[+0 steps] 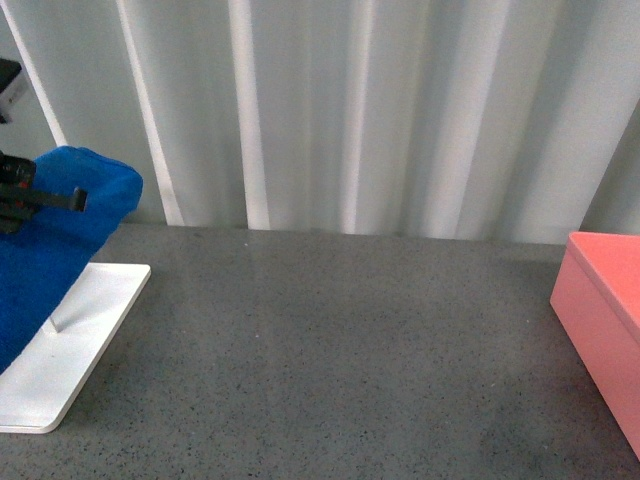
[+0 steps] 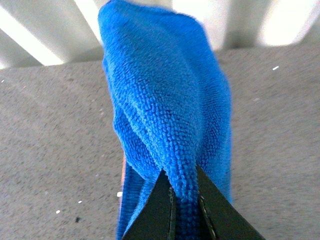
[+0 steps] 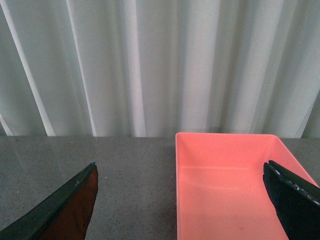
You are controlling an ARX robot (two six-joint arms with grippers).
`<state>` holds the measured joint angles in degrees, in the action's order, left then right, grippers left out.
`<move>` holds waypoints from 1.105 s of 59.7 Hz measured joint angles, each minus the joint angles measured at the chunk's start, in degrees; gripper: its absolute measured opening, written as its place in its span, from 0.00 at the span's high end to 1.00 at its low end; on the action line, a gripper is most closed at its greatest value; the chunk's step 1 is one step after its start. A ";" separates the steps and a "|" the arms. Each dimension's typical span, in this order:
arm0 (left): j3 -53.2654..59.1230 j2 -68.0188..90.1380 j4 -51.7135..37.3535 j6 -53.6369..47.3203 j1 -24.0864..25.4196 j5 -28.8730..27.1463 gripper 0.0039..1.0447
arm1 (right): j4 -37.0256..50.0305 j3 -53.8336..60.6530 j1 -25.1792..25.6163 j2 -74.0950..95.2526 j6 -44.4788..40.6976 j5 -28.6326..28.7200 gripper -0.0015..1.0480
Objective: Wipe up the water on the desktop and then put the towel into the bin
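The left pincer (image 2: 182, 187) clamps the blue towel (image 2: 165, 100) above the table's (image 1: 330, 340) left side; the right pincer (image 3: 180, 169) gapes wide near the bin (image 3: 225, 142).

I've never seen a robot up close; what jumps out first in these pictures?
The bright blue towel at the far left, hanging pinched in the shut left pincer by a white rack base. Next, the salmon-pink bin at the right edge of the dark speckled desktop, empty as far as the right wrist view shows.
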<state>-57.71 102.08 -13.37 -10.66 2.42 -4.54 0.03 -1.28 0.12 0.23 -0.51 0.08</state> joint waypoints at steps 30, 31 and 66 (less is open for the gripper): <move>3.48 -13.84 -12.13 25.24 -26.34 21.33 0.97 | 0.00 0.00 0.00 0.00 0.00 0.00 0.07; 3.10 -13.09 -12.41 25.86 -27.21 21.16 0.97 | 0.00 0.00 0.00 0.00 -0.02 0.00 0.07; 1.97 -9.84 -14.53 30.69 -32.48 18.25 0.97 | 1.79 -8.46 2.34 32.48 5.97 33.09 0.07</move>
<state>-55.75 92.25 -27.90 20.03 -30.06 13.72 1.83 -9.74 2.46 32.71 5.45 33.17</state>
